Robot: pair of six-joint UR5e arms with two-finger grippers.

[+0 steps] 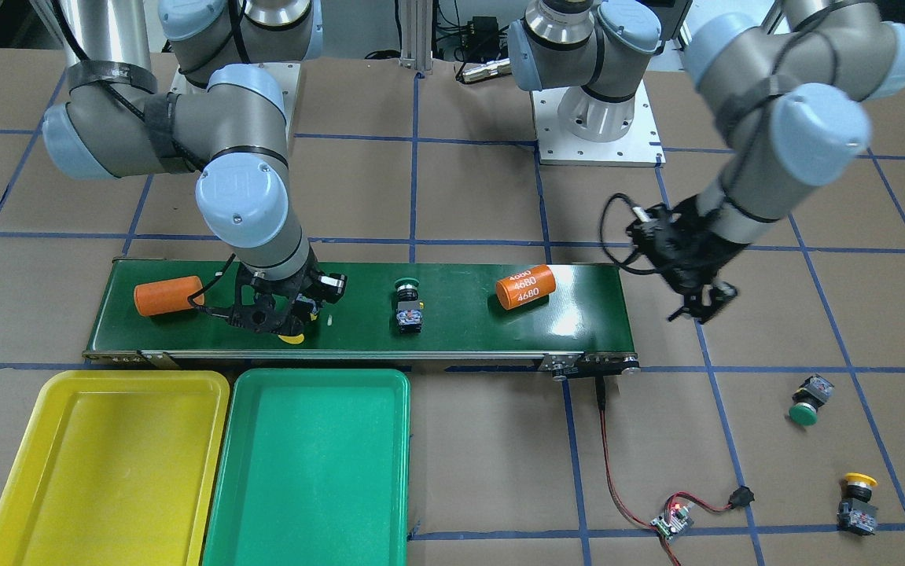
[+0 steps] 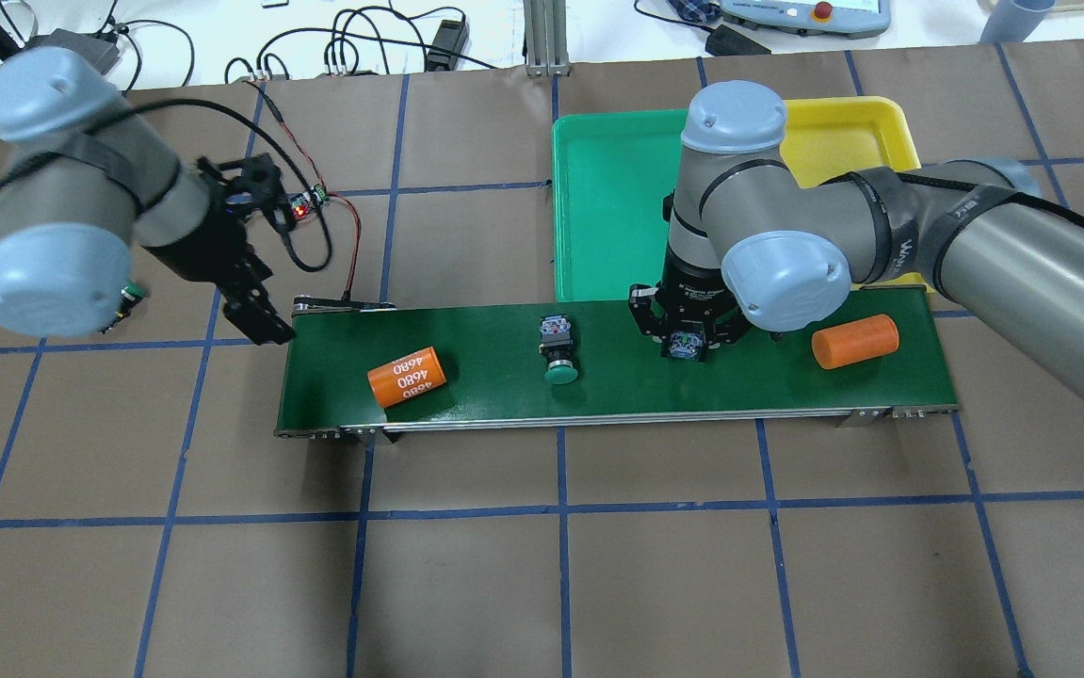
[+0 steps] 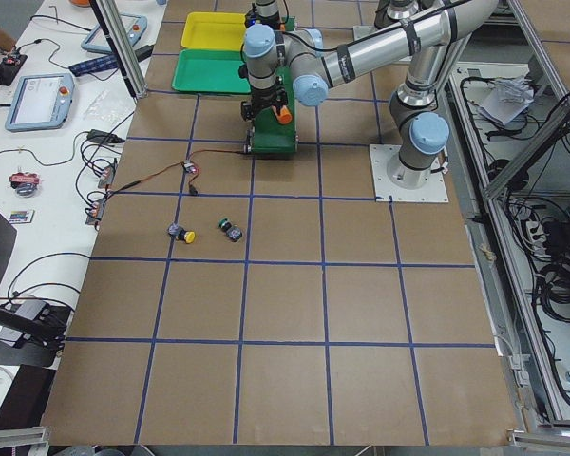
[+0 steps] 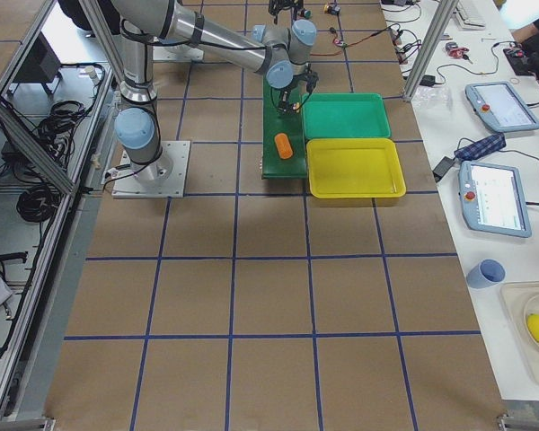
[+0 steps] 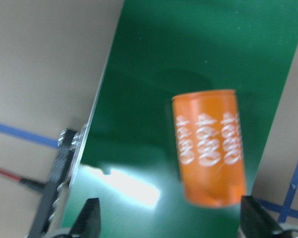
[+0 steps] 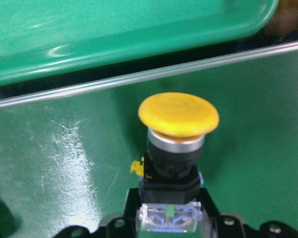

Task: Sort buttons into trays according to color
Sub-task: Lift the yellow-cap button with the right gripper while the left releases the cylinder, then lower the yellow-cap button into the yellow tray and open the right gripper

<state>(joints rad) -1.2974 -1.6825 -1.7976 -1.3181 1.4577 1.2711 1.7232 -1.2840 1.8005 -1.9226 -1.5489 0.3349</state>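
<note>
My right gripper [image 1: 275, 314] is low over the belt and shut on the body of a yellow button [image 6: 179, 116], whose cap [image 1: 292, 338] points toward the trays. A green button [image 1: 407, 303] lies on the belt's middle. My left gripper [image 1: 700, 303] is open and empty, off the belt's end near the orange "4680" cylinder [image 5: 208, 148]. Another green button [image 1: 807, 401] and another yellow button [image 1: 857, 499] lie on the table beyond it. The yellow tray [image 1: 98, 464] and green tray [image 1: 310, 472] sit side by side next to the belt, both empty.
The dark-green conveyor belt [image 1: 460, 322] carries the marked cylinder [image 1: 525, 286] and a plain orange cylinder [image 1: 168, 296] beside my right gripper. A small circuit board [image 1: 674, 519] with a red wire lies on the table by the belt's end.
</note>
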